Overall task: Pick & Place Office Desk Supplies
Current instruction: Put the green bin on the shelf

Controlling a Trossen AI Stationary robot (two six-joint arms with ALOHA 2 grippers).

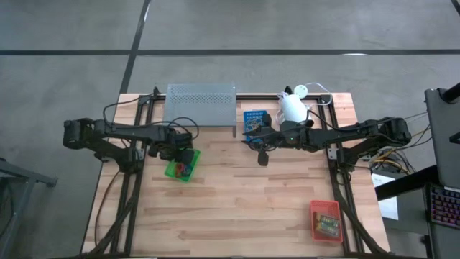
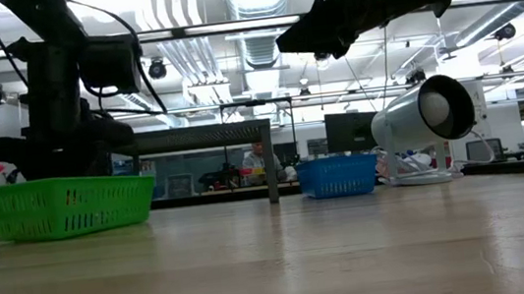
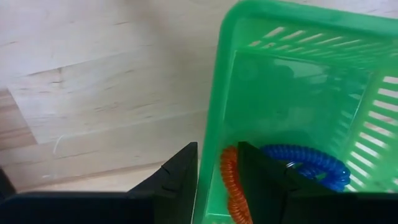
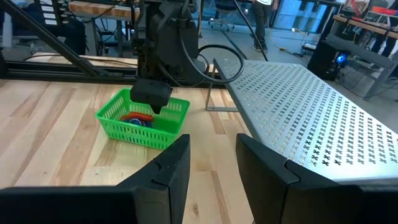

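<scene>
Left gripper (image 3: 217,149): fingers spread and straddling one wall of the green tray (image 3: 298,12), one finger outside on the table side, the other inside. Not closed on the wall; a strip of tray floor showing between rim and inner finger. Nothing held.

Directly against the inner finger: red loop (image 3: 230,180), a coiled cord lying with its long axis along that same wall. Just beyond it, deeper in the tray: blue loop (image 3: 311,165), curving away from the finger toward the slotted far side. Both resting on the tray floor.

Seen from above, green tray at about 9 o'clock from the table (image 1: 237,216) centre, standing flat on the wood, under the tip of the left arm.

Right gripper (image 4: 211,149): fingers spread, empty, hanging above the table close to centre, toward 12 o'clock, aimed across at the green tray. Blue tray (image 1: 255,117) just behind it at roughly 12 to 1 o'clock; contents too small to tell.

Further out: red-orange tray (image 1: 325,219) at about 4 o'clock near the table edge, two small printed boxes (image 1: 328,226) inside. Grey perforated shelf (image 1: 201,104) at 11 o'clock, white lamp (image 1: 292,108) at 1 o'clock.

Relation governing the coming move, as a judgement: left arm far nearer to the loops than the right, with the tray wall already between its fingers. Either a closing on that wall to shift the whole tray, or a small sideways step inward to bring both fingers across the red loop, at right angles to its long axis. Risk in the second case: wall caught together with the cord.
</scene>
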